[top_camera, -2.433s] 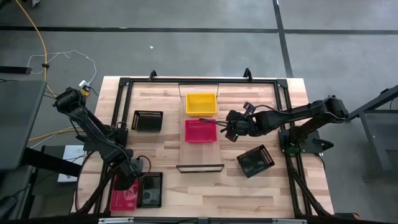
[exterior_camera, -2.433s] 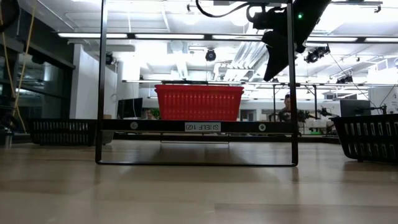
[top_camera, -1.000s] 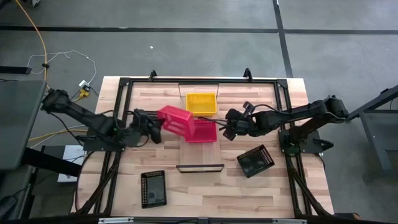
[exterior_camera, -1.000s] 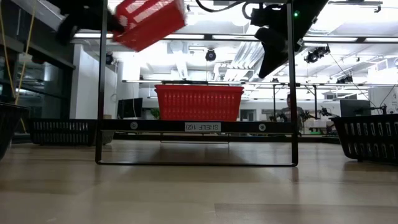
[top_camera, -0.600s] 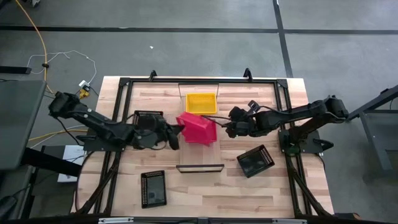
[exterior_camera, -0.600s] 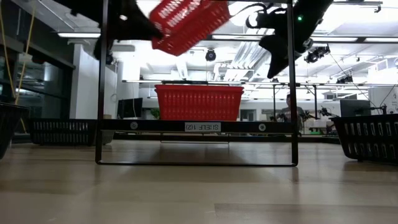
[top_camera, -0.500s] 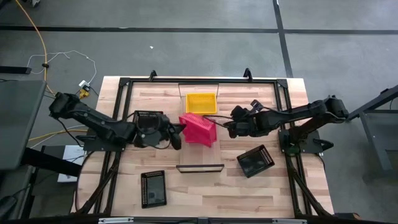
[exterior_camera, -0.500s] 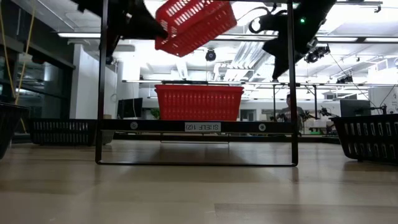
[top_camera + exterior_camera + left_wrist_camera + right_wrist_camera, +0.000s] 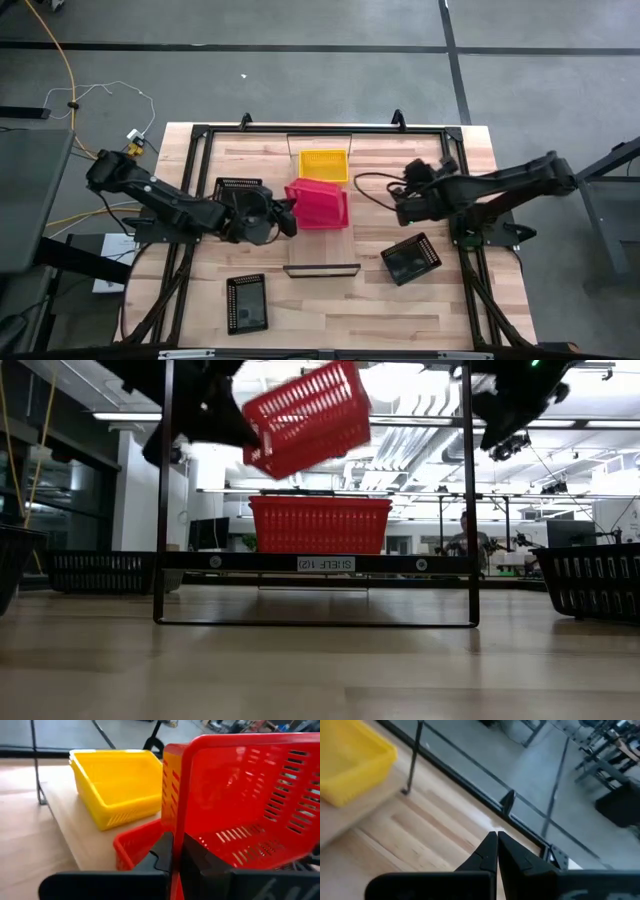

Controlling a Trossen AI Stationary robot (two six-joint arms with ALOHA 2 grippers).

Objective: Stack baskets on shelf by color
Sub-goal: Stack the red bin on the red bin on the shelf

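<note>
My left gripper (image 9: 287,209) is shut on a red basket (image 9: 320,203) and carries it tilted over the shelf (image 9: 322,258), just above a second red basket (image 9: 320,525) standing on the plank. A yellow basket (image 9: 324,166) sits on the shelf's far part. In the left wrist view the held red basket (image 9: 250,800) fills the right half of the picture, with the yellow basket (image 9: 117,785) and the lower red one (image 9: 137,847) behind it. My right gripper (image 9: 398,207) hangs shut and holds nothing, to the right of the shelf; the right wrist view shows its fingers closed (image 9: 496,838). My left gripper pinches the red basket's end wall at the rim (image 9: 176,820), one finger (image 9: 162,854) outside and one (image 9: 200,862) inside. It comes roughly level from the table's left. The basket is lifted clear and tilted (image 9: 305,420), above the red basket on the shelf.
Black baskets lie on the table: one (image 9: 238,189) under my left arm, one (image 9: 247,303) near the front left, one (image 9: 411,258) right of the shelf. A dark metal frame (image 9: 205,131) borders the table. Bare wood lies along the near edge.
My left gripper carried the red basket toward the table's right, from left of the shelf to over the red basket on it, and the basket tipped on the way. My right gripper drew back toward the table's right edge, away from the shelf.
</note>
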